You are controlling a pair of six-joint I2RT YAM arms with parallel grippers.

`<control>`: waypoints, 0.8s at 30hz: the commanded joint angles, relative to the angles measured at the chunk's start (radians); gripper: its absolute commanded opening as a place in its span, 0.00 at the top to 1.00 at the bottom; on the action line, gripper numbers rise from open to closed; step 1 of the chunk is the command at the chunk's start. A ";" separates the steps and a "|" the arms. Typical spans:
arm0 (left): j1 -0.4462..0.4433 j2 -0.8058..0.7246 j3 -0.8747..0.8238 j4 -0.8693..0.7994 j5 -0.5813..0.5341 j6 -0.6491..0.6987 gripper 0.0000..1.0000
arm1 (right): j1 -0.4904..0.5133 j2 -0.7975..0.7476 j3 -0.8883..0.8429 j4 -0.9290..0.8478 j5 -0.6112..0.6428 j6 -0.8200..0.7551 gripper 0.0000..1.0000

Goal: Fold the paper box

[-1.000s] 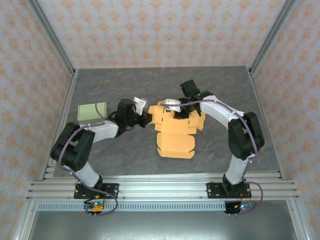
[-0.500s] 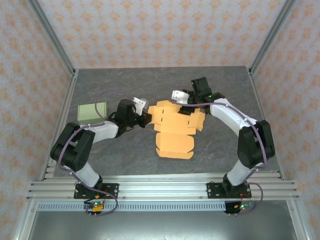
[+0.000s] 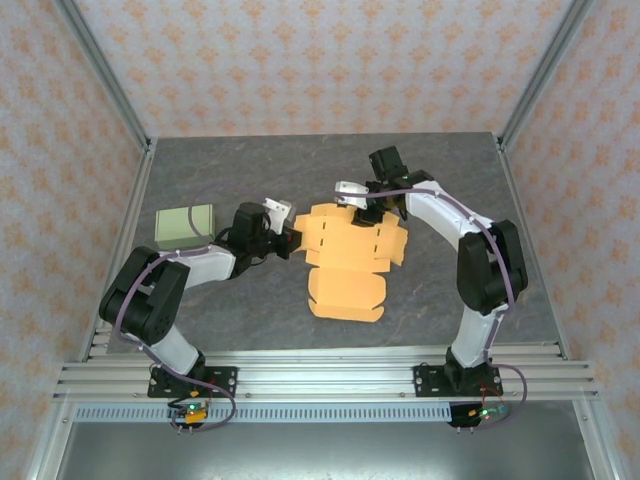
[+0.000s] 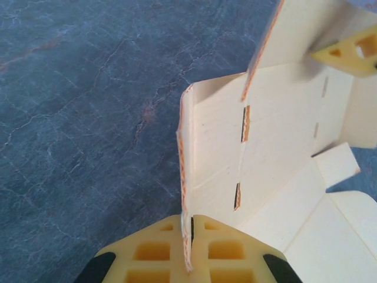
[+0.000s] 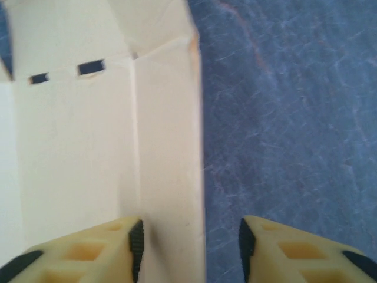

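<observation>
Orange paper box (image 3: 350,258), unfolded and mostly flat at tabletop centre, left side flap raised upright.

Reaches the left arm (image 3: 190,262) low toward the left edge of the paper box (image 3: 345,285), with the left gripper (image 4: 189,223) pinched tight on that upturned edge. Arches the right arm (image 3: 450,215) over to the far edge of the paper box, wrist tipped down, with the right gripper (image 5: 189,233) parted and the raised edge lying between its fingers (image 5: 88,250), close against one.
</observation>
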 commanded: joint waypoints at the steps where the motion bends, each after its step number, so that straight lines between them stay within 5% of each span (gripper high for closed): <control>1: 0.003 -0.034 -0.007 0.048 -0.027 0.011 1.00 | 0.002 0.031 0.079 -0.174 -0.029 -0.032 0.57; 3: 0.002 -0.032 -0.011 0.060 -0.027 0.006 1.00 | 0.003 0.041 0.069 -0.165 0.000 -0.053 0.71; 10: 0.007 -0.012 -0.001 0.046 -0.055 -0.023 1.00 | 0.013 -0.083 -0.125 0.128 0.005 -0.066 0.81; 12: 0.023 0.001 -0.009 0.074 -0.053 -0.055 0.90 | 0.021 -0.117 -0.180 0.200 0.031 -0.095 0.85; 14: 0.058 0.012 -0.009 0.097 -0.013 -0.100 0.64 | 0.036 -0.146 -0.238 0.261 0.063 -0.129 0.88; 16: 0.093 0.009 -0.025 0.142 0.028 -0.144 0.53 | 0.054 -0.169 -0.302 0.348 0.098 -0.153 0.89; 24: 0.131 -0.092 -0.058 0.122 0.062 -0.176 0.44 | 0.149 -0.216 -0.482 0.642 0.245 -0.166 0.92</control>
